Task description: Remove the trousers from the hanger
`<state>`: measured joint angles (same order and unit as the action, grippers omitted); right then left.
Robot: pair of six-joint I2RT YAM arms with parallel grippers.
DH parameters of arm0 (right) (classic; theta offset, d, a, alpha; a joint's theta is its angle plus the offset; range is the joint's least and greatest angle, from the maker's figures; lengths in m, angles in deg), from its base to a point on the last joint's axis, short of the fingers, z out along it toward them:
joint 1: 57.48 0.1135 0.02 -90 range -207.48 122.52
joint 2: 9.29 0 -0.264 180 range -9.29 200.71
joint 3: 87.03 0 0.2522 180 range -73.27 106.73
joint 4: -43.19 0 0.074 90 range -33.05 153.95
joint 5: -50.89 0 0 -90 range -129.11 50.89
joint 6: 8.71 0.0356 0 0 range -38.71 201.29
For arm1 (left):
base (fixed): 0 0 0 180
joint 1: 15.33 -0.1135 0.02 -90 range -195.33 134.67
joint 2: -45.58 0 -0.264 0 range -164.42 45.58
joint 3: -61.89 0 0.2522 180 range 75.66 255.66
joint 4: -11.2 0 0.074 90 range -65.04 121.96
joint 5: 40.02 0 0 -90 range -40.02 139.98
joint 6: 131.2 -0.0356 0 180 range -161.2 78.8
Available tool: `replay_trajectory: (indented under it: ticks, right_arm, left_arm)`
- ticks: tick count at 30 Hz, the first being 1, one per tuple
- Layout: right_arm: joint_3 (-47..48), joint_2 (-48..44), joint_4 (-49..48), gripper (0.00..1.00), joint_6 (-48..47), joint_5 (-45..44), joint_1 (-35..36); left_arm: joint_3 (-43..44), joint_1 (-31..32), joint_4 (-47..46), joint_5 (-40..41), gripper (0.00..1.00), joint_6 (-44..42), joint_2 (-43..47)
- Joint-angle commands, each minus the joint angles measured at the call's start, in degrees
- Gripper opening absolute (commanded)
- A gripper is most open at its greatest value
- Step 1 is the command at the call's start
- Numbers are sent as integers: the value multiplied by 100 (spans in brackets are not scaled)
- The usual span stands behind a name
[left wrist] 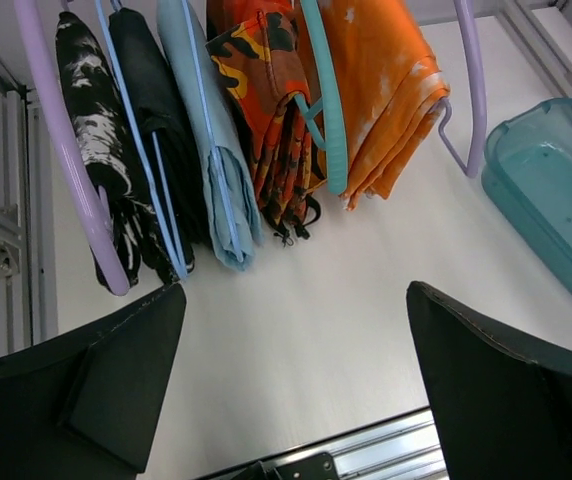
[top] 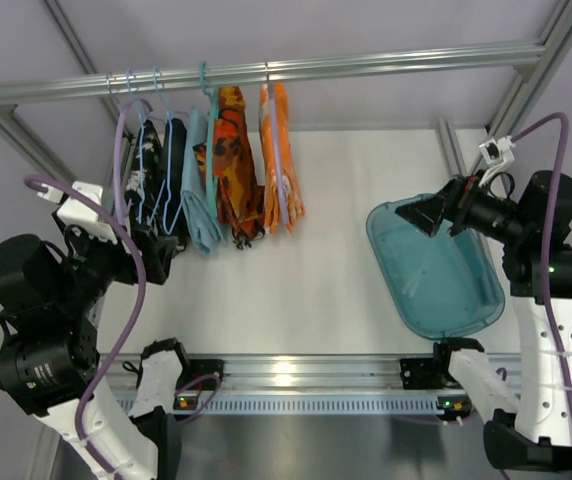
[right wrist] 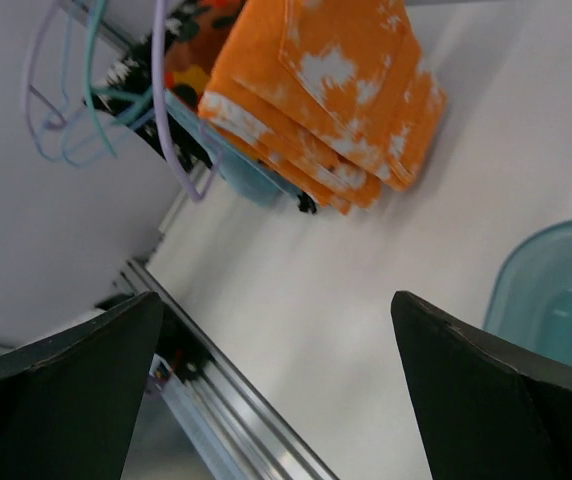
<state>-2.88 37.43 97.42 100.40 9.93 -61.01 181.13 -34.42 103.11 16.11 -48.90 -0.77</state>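
Note:
The orange trousers (top: pixel 282 165) hang folded over the lilac hanger (top: pixel 277 150) at the right end of the row on the overhead rail (top: pixel 386 62). The left wrist view shows the trousers (left wrist: pixel 386 90) with the hanger's arm (left wrist: pixel 476 100) beside them. The right wrist view shows the trousers (right wrist: pixel 336 90) and the hanger (right wrist: pixel 166 120) too. My left gripper (top: pixel 158 250) is open and empty, high at the left, close to the dark garments. My right gripper (top: pixel 424 215) is open and empty, above the bin, well right of the trousers.
An orange-and-black patterned garment (top: pixel 234 160) on a teal hanger (left wrist: pixel 326 100), a light blue garment (top: pixel 201 190) and dark garments (top: pixel 161 170) hang left of the trousers. A teal bin (top: pixel 436 265) sits at the right. A purple cable (left wrist: pixel 66 150) runs by the left gripper.

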Motion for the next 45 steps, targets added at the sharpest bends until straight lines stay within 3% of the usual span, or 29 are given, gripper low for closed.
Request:
replay_trajectory:
  ticks: [1,5,12,20,30,40,45]
  right_arm:
    - [-175,292,-2075,99,2234,466,63]
    - [18,776,-3016,99,3124,73,789]
    - [80,1488,-4037,99,3107,-430,2039]
    - [-113,2455,-6067,99,3573,-851,3253]
    - [317,3791,-7157,79,3476,-975,3772]
    - [774,4451,-7834,63,3538,-887,4036]
    - [854,4802,-8342,48,3827,-887,4036]
  left_arm:
    - [237,-24,-124,-234,99,568,-375]
    - [255,-24,-309,-436,99,744,-542]
    - [255,-24,-757,-760,98,1385,-717]
    - [290,-24,-933,-894,96,1684,-920]
    - [35,-24,-951,-832,93,1483,-841]
    - [-255,-24,-959,-770,91,1386,-876]
    - [-334,-24,-959,-700,91,1324,-885]
